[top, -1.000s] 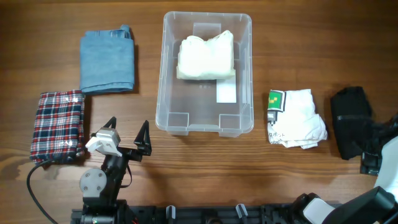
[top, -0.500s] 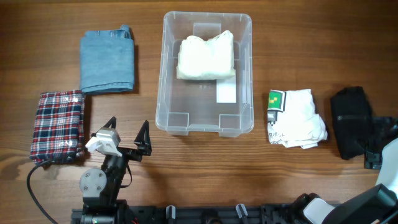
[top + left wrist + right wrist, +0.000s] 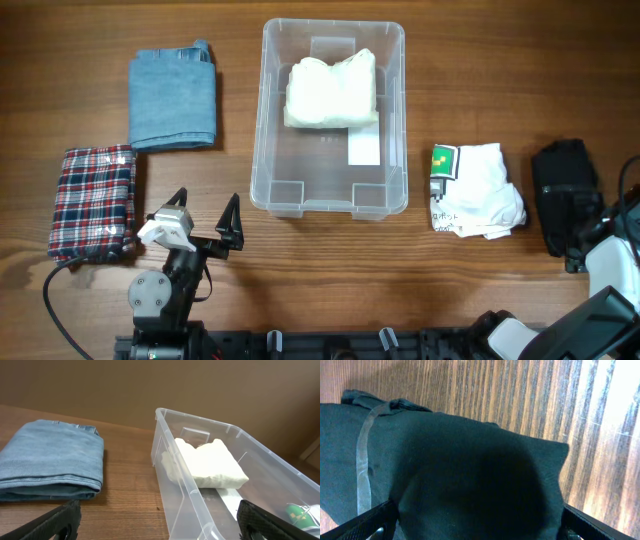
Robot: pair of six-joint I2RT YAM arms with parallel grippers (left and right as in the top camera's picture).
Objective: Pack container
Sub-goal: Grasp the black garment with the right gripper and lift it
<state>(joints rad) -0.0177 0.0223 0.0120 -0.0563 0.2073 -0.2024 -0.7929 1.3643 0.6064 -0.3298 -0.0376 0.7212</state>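
Far left, a folded plaid cloth, with denim just behind it. The left gripper sits near the front edge of the table, fingers spread wide and holding nothing. In the centre stands the container, a cream cloth in its far half. To its right lie a white shirt and a black garment. The right gripper is close over the garment, fingers apart on either side.

Wooden table, clear container, folded jeans, plaid cloth, white garment, black garment
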